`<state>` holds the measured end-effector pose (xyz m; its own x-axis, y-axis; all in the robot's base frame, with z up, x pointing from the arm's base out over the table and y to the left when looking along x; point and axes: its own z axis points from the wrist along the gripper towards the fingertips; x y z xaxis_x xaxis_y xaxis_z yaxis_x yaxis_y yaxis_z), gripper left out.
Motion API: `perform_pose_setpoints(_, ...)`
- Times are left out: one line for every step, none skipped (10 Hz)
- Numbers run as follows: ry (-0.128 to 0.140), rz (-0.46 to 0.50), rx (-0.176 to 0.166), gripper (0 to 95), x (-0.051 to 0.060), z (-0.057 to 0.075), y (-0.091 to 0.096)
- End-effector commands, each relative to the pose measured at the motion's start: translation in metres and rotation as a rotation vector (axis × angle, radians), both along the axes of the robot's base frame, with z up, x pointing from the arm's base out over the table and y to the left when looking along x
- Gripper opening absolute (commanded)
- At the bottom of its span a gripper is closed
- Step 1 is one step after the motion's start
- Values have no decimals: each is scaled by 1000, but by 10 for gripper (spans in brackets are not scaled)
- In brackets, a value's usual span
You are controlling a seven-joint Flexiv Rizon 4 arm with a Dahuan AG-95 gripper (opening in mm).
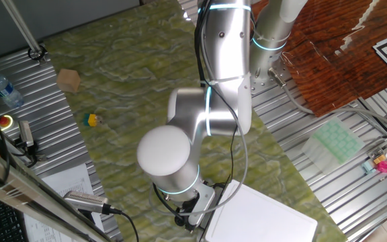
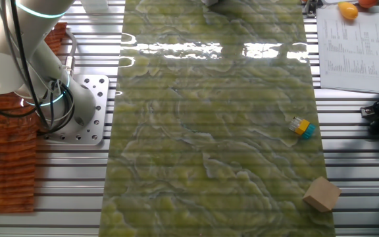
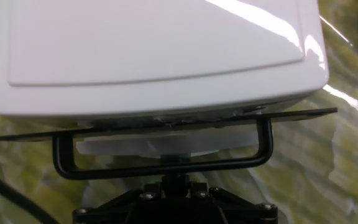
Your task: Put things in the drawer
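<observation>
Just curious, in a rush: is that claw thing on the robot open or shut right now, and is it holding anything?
Gripper: right at the drawer's black handle; it is nearly shut.

Bright overhead light leaves white glare streaks on the glossy green mat [image 2: 209, 131], while the close white box [image 3: 160, 56] looks soft and washed out.

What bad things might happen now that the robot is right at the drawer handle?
Two things might go wrong. The end effector sits right at the thin black handle of the white box, so it might slip off or drag the whole box instead of opening the drawer. Also, the tan cube and the little yellow and blue toy lie far across the green mat, so the arm has a long reach to fetch them.
</observation>
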<state>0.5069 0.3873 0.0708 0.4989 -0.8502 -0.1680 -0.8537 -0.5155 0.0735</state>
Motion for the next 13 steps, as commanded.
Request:
perform_pose_setpoints(6, -1, -3, 0, -1, 3, 1)
perform_pose_setpoints(5, 1, -5, 0, -1, 3, 1)
perform_pose_setpoints(4, 2, -4, 0, -2, 4, 1)
perform_pose_setpoints(1, 6, -7, 0, -3, 4, 2)
perform_pose_setpoints(0, 5, -9, 0, -3, 4, 2)
perform_pose_setpoints(-2, -3, -11, 0, -4, 3, 4)
perform_pose_setpoints(-2, -9, -11, 0, -4, 2, 5)
perform_pose_setpoints(0, -15, -4, 0, -5, 1, 5)
perform_pose_setpoints(0, -14, -3, 0, -6, 0, 6)
perform_pose_setpoints(1, -18, 0, 0, -6, 0, 6)
perform_pose_setpoints(-1, -17, -4, 0, -7, 0, 6)
perform_pose_setpoints(-1, -16, -3, 0, -7, -1, 6)
perform_pose_setpoints(1, -15, 0, 0, -7, -1, 5)
